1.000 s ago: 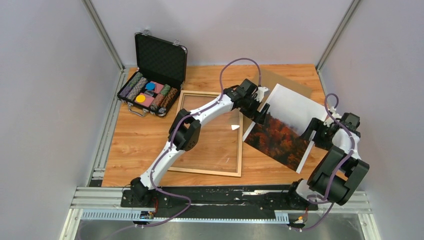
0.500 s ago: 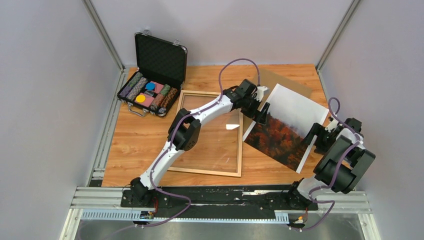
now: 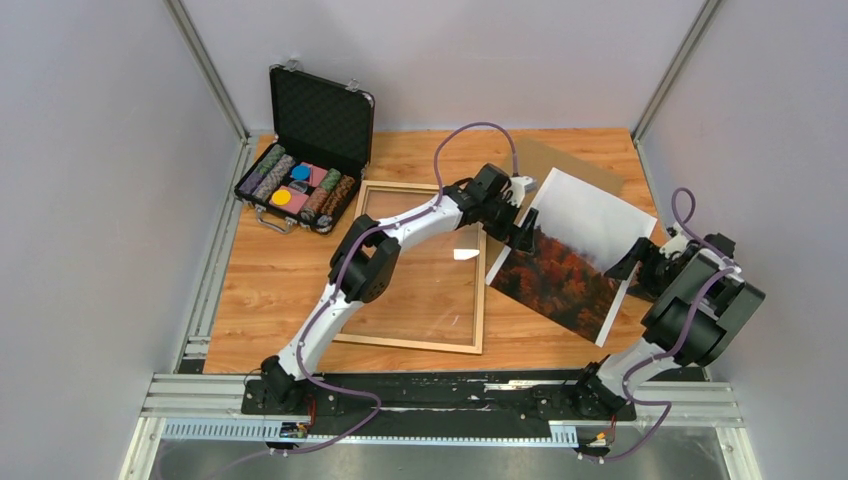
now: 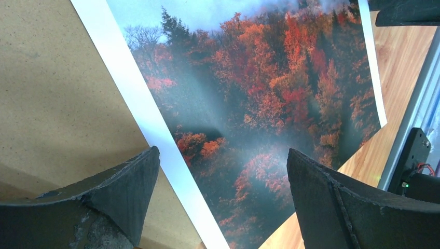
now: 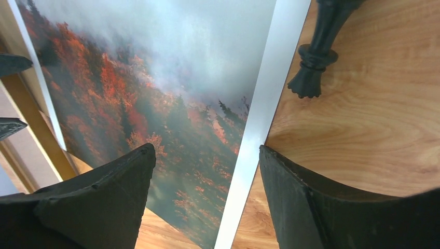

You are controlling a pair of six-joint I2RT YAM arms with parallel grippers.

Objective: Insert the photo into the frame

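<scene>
The photo (image 3: 570,250), misty sky over orange-red trees with a white border, lies picture side up and askew on the table, just right of the frame (image 3: 410,342). Its far-left part rests on a brown backing board (image 3: 580,168). The light wooden frame lies flat with a clear sheet inside. My left gripper (image 3: 522,228) hangs open over the photo's left border (image 4: 140,104), one finger over the board (image 4: 62,104), the other over the trees. My right gripper (image 3: 632,268) stands open across the photo's right border (image 5: 259,119). Neither holds anything.
An open black case (image 3: 305,150) with several coloured chips sits at the back left. Grey walls and metal rails close in the table on both sides. A black chess piece lies on bare wood beside the photo's right edge.
The right arm has leaned toward the right wall, but its gripper is still at the photo's right edge. The left gripper has hardly shifted. The photo lies as before.
</scene>
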